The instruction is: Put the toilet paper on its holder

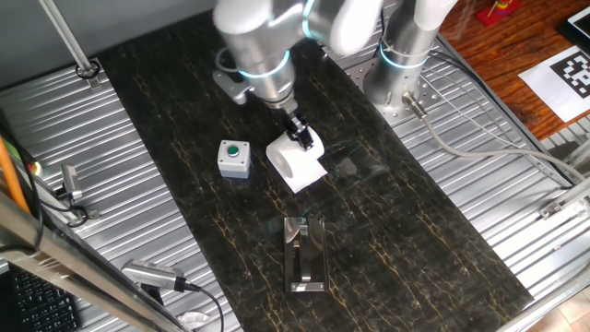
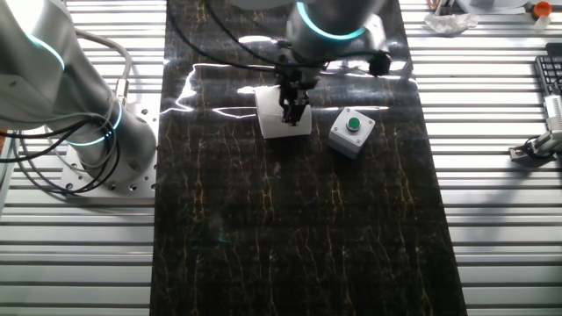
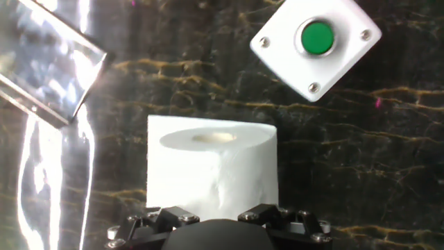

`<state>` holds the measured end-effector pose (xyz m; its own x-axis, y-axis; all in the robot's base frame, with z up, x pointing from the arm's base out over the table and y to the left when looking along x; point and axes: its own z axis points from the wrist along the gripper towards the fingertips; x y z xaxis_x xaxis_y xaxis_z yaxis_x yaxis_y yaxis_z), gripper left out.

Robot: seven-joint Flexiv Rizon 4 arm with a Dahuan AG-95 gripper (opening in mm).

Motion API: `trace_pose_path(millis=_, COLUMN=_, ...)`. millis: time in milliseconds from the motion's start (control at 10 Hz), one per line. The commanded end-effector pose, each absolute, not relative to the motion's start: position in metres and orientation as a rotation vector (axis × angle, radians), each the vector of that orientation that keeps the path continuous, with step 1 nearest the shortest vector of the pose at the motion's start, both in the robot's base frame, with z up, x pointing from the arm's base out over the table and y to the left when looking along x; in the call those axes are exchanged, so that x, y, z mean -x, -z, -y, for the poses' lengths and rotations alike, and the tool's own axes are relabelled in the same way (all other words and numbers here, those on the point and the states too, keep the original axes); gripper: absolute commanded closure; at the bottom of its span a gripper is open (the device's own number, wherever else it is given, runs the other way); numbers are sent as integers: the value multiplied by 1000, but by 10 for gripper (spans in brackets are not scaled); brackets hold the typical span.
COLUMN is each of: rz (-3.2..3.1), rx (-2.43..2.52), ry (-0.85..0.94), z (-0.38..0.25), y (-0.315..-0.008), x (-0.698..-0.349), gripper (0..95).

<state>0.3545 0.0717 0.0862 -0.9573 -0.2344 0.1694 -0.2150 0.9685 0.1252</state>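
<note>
The toilet paper is a white roll on the dark mat, next to the grey button box. It also shows in the other fixed view and in the lower middle of the hand view, its hollow core facing away. My gripper reaches down onto the roll and is shut on it, with the dark fingers against its top. The holder, a shiny plate with a silver peg, lies nearer the front of the mat, apart from the roll. Its plate edge shows at the hand view's top left.
A small grey box with a green button stands just left of the roll, seen also in the other fixed view and the hand view. The arm's base stands at the back right. Ribbed metal panels flank the mat.
</note>
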Motion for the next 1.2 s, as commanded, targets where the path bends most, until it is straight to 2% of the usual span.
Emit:
trace_pose_path(millis=100, rz=2938, rx=-374, ry=166, z=-71, y=-80, x=-354, gripper=190)
trace_pose_path(millis=900, rz=2962, rx=-368, ry=239, z=-69, y=-64, x=-355, gripper=190)
trace_pose_path(millis=1100, rz=2959, rx=-323, ry=235, z=-72, y=-64, x=-355, gripper=950)
trace_pose_path(millis=1200, rz=2956, rx=-317, ry=237, z=-73, y=-65, x=-354, gripper=950)
